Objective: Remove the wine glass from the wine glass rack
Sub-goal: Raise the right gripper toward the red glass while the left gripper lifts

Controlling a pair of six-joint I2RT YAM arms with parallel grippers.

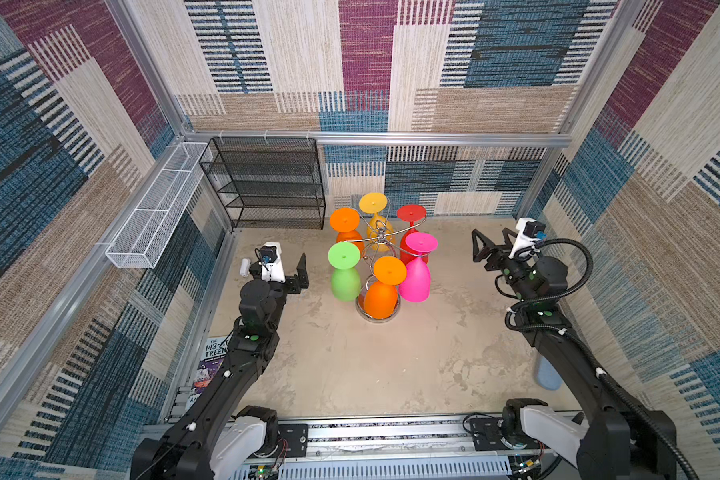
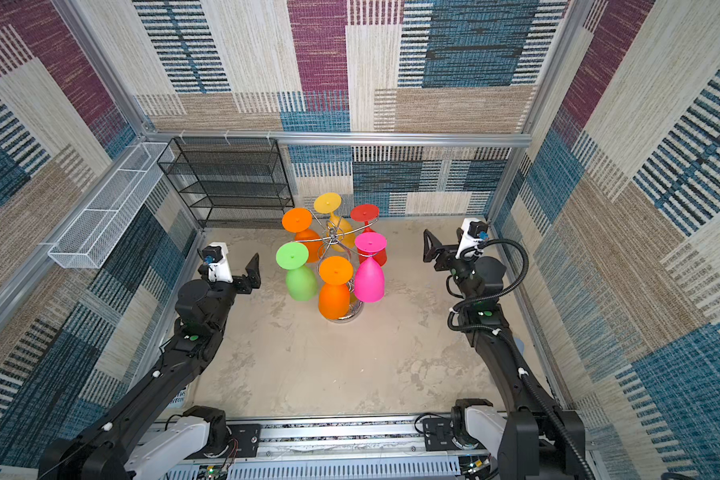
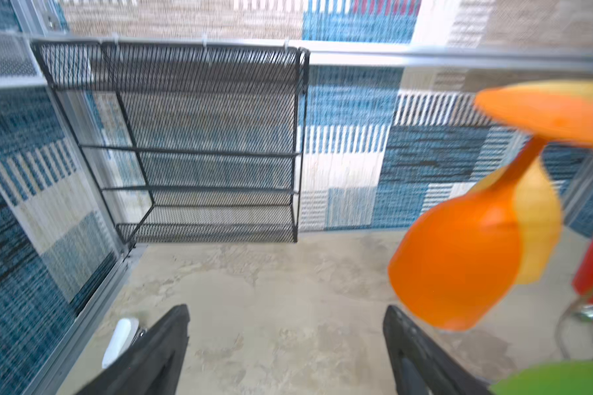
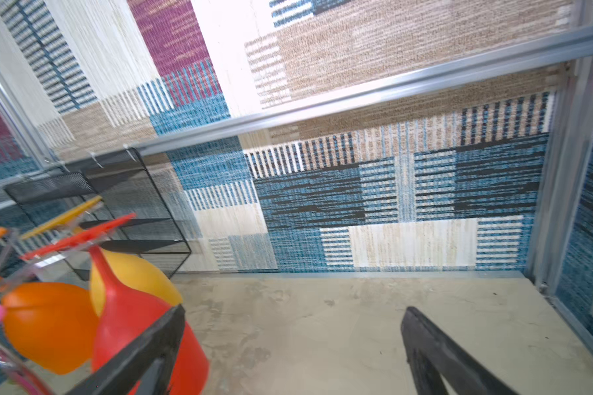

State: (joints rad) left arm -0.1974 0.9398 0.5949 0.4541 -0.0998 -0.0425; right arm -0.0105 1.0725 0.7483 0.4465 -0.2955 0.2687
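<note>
- The left pincer (image 3: 286, 316) is spread wide, with nothing between its fingers, and is held above the tabletop (image 1: 391, 365).
- Just to its right, not touching it, hangs the green wine glass (image 1: 344, 272).
- The right pincer (image 4: 295, 313) is spread wide too and holds nothing. It is on the far right, well apart from the glasses.
- Between the two pincers the wine glass rack (image 1: 380, 237) stands upright toward the back of the tabletop, on its round mirrored base.
- All six glasses hang on it foot up, bowl down:
  - the green one and the front orange wine glass (image 1: 381, 291) nearest the arms;
  - the pink wine glass (image 1: 416, 274) on the right;
  - the red wine glass (image 1: 411, 224), yellow wine glass (image 1: 373, 216) and rear orange wine glass (image 1: 345, 226) behind.
- Left of the rack, a black mesh shelf unit (image 1: 267, 183) stands against the back wall.
- A white mesh basket (image 1: 154, 212) hangs on the left wall.
</note>
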